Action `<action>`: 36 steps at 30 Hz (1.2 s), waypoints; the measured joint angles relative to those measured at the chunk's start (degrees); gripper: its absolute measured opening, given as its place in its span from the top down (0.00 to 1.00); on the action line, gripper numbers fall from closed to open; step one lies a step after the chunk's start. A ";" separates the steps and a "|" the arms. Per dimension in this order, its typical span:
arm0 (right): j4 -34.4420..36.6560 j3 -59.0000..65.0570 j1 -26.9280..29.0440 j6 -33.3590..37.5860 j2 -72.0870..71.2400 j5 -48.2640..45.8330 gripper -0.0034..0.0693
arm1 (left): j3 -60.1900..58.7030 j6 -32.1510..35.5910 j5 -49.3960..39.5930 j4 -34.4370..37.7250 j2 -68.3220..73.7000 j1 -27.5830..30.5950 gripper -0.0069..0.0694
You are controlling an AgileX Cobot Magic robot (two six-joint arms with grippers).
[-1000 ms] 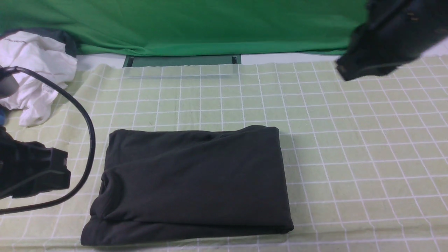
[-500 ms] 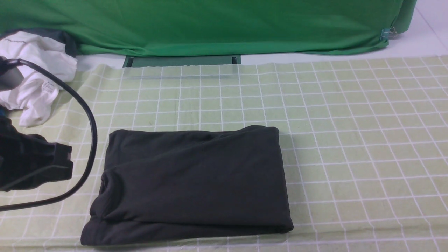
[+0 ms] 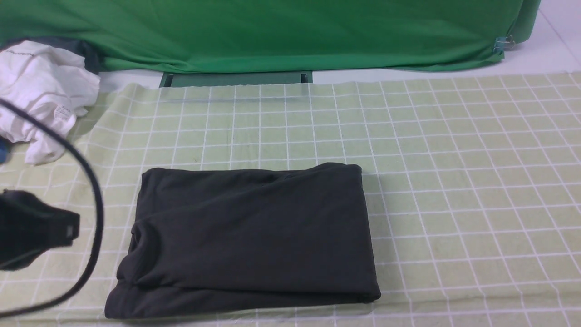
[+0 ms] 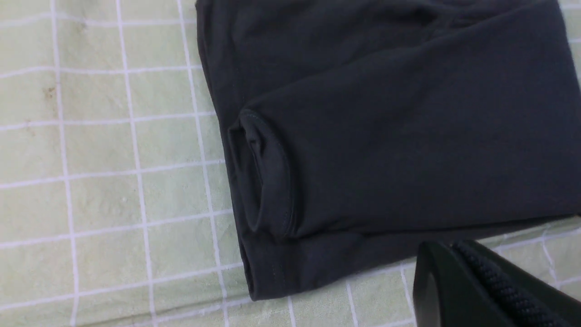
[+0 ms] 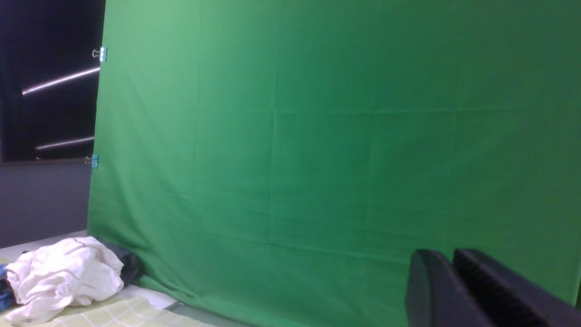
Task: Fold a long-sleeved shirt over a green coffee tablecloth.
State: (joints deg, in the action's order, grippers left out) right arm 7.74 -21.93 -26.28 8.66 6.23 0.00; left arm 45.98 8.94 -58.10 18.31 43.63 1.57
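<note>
The long-sleeved shirt (image 3: pixel 249 236) lies folded into a black rectangle on the green coffee tablecloth (image 3: pixel 454 181), its print and neck label hidden. My left gripper (image 3: pixel 68 230) hangs just left of the shirt, apart from it and blurred. In the left wrist view the shirt (image 4: pixel 386 127) shows a rounded cuff fold, and the left gripper (image 4: pixel 449 249) is shut on nothing above the cloth (image 4: pixel 113 181) beside the shirt's edge. The right gripper (image 5: pixel 447 256) is slightly open and empty, raised and facing the green backdrop; it is out of the front view.
A crumpled white garment (image 3: pixel 41 95) lies at the far left of the cloth, also seen as the white garment (image 5: pixel 63 277) in the right wrist view. A plain deep-green backdrop (image 3: pixel 272 32) hangs behind. A black cable (image 3: pixel 97 213) loops near the left arm.
The right arm rose out of the front view's top right. The left gripper turned slightly but stayed in nearly the same place, its cable swinging with it. The shirt did not move.
</note>
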 joint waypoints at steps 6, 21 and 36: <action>0.00 0.00 0.00 0.00 0.00 0.00 0.81 | -2.95 0.52 6.09 0.17 -15.38 0.00 0.89; 0.00 0.00 0.00 0.04 0.00 -0.49 0.78 | -3.31 0.64 9.68 1.26 -29.40 0.00 0.89; 0.00 0.00 0.00 0.04 0.00 -0.94 0.71 | -10.66 7.22 27.26 -0.56 -29.97 0.00 0.89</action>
State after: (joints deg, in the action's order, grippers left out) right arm 7.74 -21.93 -26.28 8.70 6.24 -0.94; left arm 35.32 16.16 -30.84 17.75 13.66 1.57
